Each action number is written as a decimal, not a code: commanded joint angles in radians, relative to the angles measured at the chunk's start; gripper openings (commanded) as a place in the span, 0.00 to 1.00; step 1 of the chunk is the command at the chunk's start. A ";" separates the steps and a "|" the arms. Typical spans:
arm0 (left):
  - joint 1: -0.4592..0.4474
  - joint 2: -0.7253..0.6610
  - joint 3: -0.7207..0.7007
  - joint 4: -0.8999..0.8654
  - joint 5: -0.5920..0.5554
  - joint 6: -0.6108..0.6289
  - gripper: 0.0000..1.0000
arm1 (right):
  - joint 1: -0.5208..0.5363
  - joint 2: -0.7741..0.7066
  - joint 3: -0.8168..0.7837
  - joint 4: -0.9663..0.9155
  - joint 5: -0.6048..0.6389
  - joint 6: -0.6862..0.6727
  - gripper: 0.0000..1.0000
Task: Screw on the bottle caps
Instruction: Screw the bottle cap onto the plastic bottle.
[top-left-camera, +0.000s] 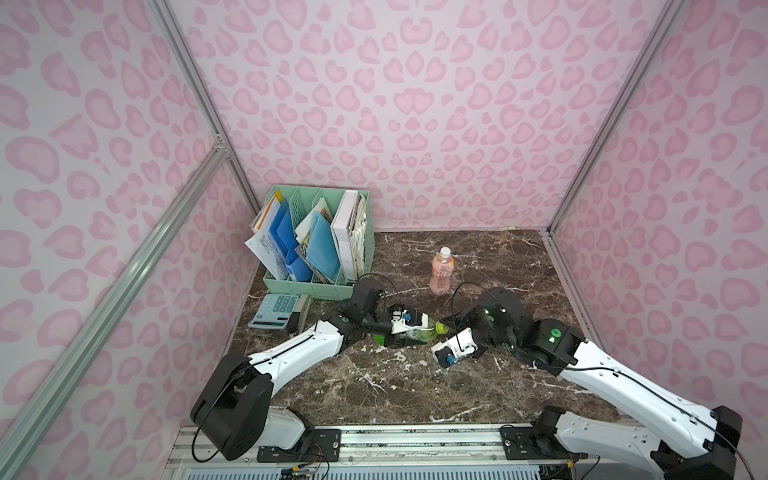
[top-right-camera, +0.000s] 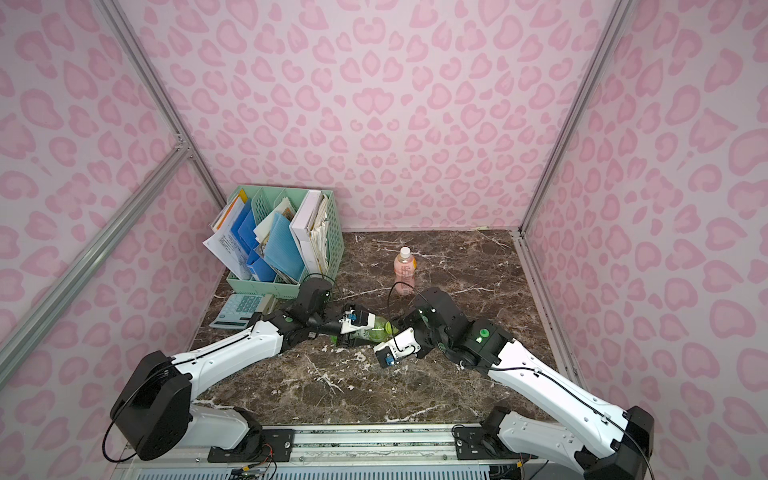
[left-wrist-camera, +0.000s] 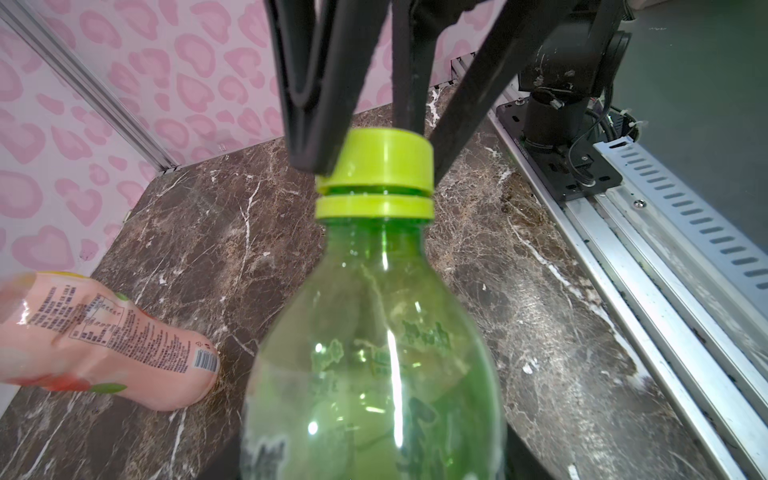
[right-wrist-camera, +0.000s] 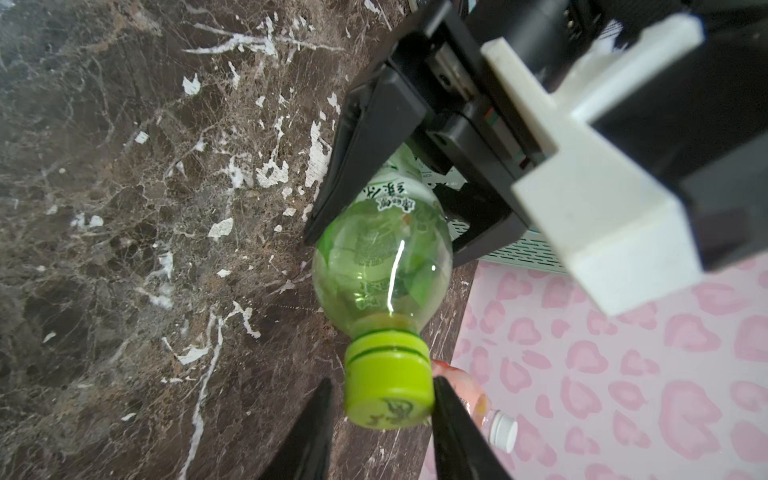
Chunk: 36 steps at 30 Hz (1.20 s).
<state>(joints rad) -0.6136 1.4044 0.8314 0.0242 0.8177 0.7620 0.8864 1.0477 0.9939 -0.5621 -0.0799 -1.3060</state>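
Print on the pink bottle (left-wrist-camera: 124, 345) and green bottle (right-wrist-camera: 382, 257) is unreadable.

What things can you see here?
Clear green plastic bottle: one, green, tilted, centre of scene.
Round yellow-green plastic cap: one, on that bottle's neck.
Pale pink plastic bottle: one, white cap on, standing farther back.
Mint plastic file basket: one, papers inside, back left corner.
Pale blue calculator: one, before the basket.
Brown marble table: one, under everything.
Left gripper: one, black, gripping green bottle.
Right gripper: one, black, fingers flanking the cap.

green bottle (left-wrist-camera: 374, 332) base cropped, cap (right-wrist-camera: 388, 386) mark blurred
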 joint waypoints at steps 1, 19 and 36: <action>0.002 0.002 0.012 -0.010 0.034 0.009 0.55 | 0.005 0.006 -0.003 0.001 0.007 -0.018 0.33; -0.146 -0.137 -0.235 0.489 -0.505 -0.024 0.50 | -0.224 0.253 0.210 0.083 -0.543 1.506 0.11; -0.208 -0.136 -0.298 0.572 -0.729 0.041 0.51 | -0.365 0.035 -0.032 0.313 -0.498 1.906 0.55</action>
<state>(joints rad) -0.8505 1.2827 0.5190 0.6323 0.0162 0.8185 0.5316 1.1015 0.9005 -0.2234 -0.6182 0.9695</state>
